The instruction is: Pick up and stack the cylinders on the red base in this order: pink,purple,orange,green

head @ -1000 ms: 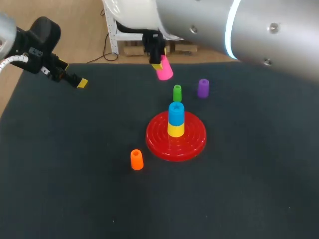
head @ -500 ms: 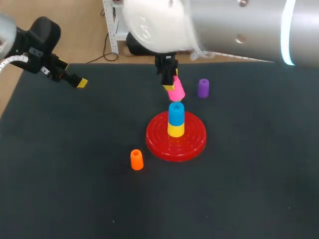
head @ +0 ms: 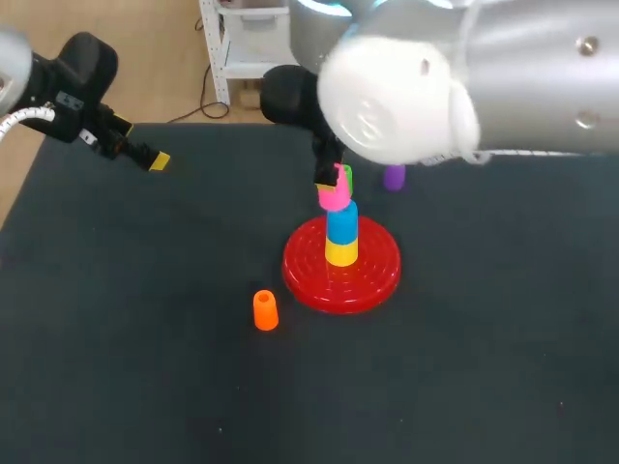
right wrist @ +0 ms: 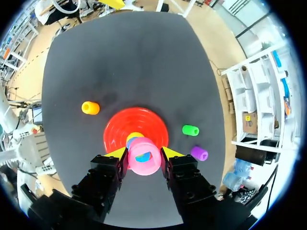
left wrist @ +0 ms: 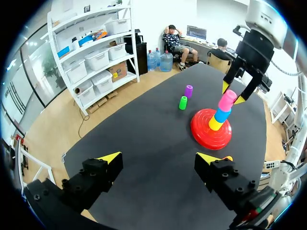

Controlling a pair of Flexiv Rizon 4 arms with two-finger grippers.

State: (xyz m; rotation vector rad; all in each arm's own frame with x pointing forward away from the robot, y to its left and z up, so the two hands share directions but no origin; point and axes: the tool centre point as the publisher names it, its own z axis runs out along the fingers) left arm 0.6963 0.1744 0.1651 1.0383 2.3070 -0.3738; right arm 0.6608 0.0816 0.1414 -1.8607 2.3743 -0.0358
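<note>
Currently the right gripper [right wrist: 144,153] is clamped on the pink cylinder [right wrist: 144,164], one yellow-tipped finger pressed on each side of it. It holds the cylinder directly over the stack on the red base [head: 309,273]. That stack is a yellow cylinder [head: 339,254] at the bottom with a blue cylinder [head: 340,221] on top of it. Seen from above, the pink piece sits right at the blue one's upper end and leans a little. In the right wrist view a patch of blue shows through the pink cylinder's hollow centre, but whether the pink one is resting on the blue or only just over it cannot be told. The green cylinder [left wrist: 183,102] and the purple cylinder [left wrist: 188,91] stand upright close together on the dark table [head: 145,367], beyond the base on the far side, the green one nearer to it. In the head view both are partly hidden behind the right arm. The orange cylinder [head: 264,310] stands upright by itself on the near side of the base, off to the left and clear of its rim. The left gripper [left wrist: 158,157] is at the table's far left corner, well away from everything else — its fingers are spread wide with nothing between them.
</note>
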